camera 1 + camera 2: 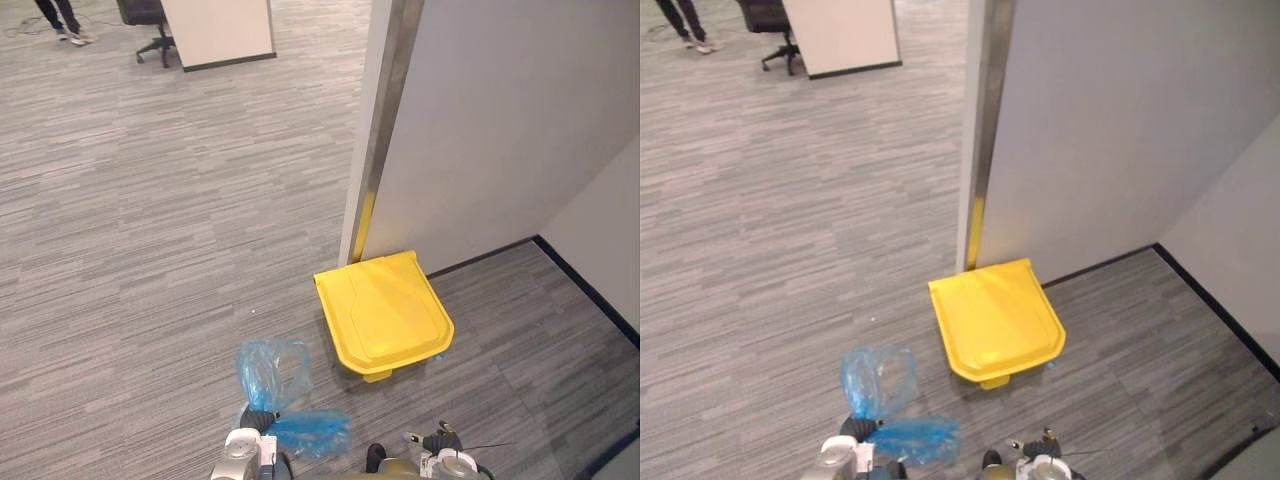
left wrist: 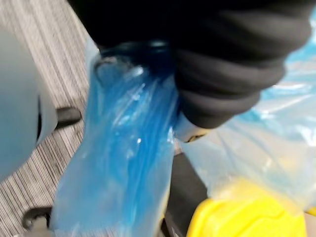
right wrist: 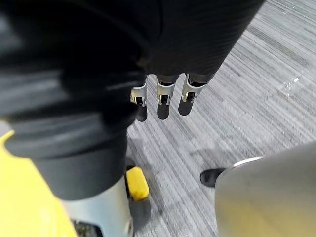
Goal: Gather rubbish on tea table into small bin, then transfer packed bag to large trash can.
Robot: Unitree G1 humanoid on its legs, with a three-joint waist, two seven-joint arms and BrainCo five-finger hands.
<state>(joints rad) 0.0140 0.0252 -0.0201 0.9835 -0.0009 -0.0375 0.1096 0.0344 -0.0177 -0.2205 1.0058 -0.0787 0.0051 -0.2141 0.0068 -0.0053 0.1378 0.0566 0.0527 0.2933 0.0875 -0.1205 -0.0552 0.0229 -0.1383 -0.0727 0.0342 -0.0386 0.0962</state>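
The translucent blue plastic rubbish bag is off the tea table and in the robot's keeping. Its gathered neck runs into the left robot hand, which is closed round the bunched film. One puffed lobe stands up in front of the hand and another folds out beside it. Gripping the bag at the neck keeps the mouth pinched, so the contents are unlikely to spill while it is carried.

The large trash can with a flat yellow plastic lid stands on the grey striped carpet floor, near the bag. It is set at the free end of the pale grey partition wall, probably to stay out of the walkway. Its lid lies shut, so the bag cannot go in yet.

The right robot hand hangs low with its fingers straight, relaxed and holding nothing. That leaves it free, I judge, to lift the lid. The task looks to be in its last stage, with the packed bag close to the can but not yet in it.
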